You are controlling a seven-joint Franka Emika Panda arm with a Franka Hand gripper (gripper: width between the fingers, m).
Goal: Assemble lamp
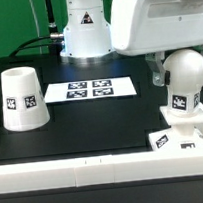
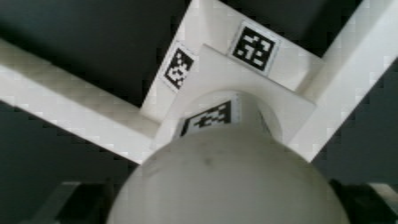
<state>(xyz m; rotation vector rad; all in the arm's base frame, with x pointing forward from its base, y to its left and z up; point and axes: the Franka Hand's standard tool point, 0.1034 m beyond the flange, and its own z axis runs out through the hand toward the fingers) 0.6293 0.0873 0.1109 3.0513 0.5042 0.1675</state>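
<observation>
The bulb stands upright on the base (exterior view's right side of the desk). The tool straddles the bulb head and grips it. The shade stands well apart.

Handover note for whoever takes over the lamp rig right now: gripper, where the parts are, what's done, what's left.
Gripper: jaws look shut on the bulb, around its round head.
Bulb: stem down on the base, at the exterior view's right, near the table front edge. Whether it is fully seated cannot be told.
Shade: stands alone at the exterior view's left, beside the marker board, not on the lamp.
Done: bulb is at the base.
Left: probably seat the bulb, release it, then fit the shade over it.
</observation>
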